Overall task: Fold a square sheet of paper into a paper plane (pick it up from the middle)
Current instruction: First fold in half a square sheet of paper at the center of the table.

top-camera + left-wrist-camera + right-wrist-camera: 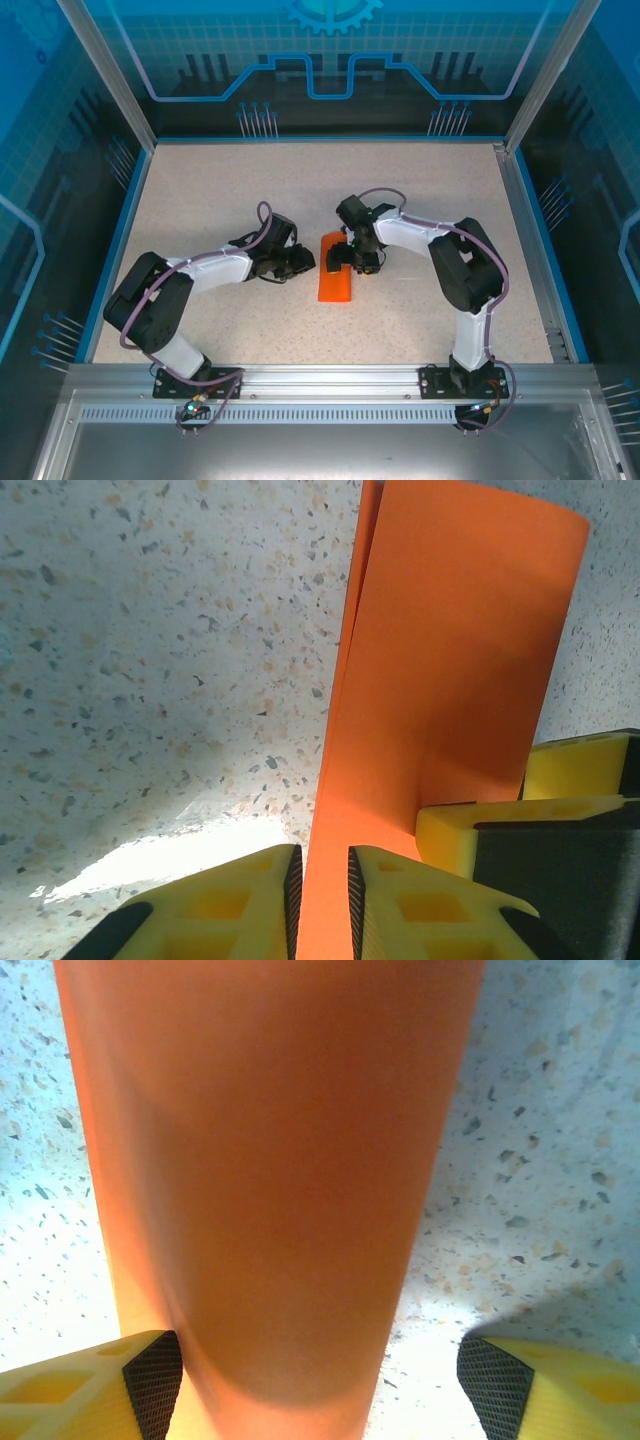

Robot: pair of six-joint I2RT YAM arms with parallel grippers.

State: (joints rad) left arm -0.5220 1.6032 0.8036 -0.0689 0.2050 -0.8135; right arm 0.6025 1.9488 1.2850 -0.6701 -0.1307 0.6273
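Note:
The square sheet of paper (335,282) is bright orange and folded into a long narrow strip on the speckled table, between my two grippers. In the left wrist view the paper (450,660) rises as a doubled layer and runs down between my left gripper's (320,890) pads, which stand a narrow gap apart on either side of it. My left gripper (303,262) is at the strip's left edge. My right gripper (352,262) is at the strip's middle, jaws wide open. The paper (270,1160) passes under them, close to its left fingertip (155,1380). One of its yellow fingers (470,825) rests against the paper.
The speckled tabletop (230,190) has bare room all around the two grippers. A blue rim and metal posts (130,210) border it at the sides and back. The aluminium rail with the arm bases (320,385) runs along the near edge.

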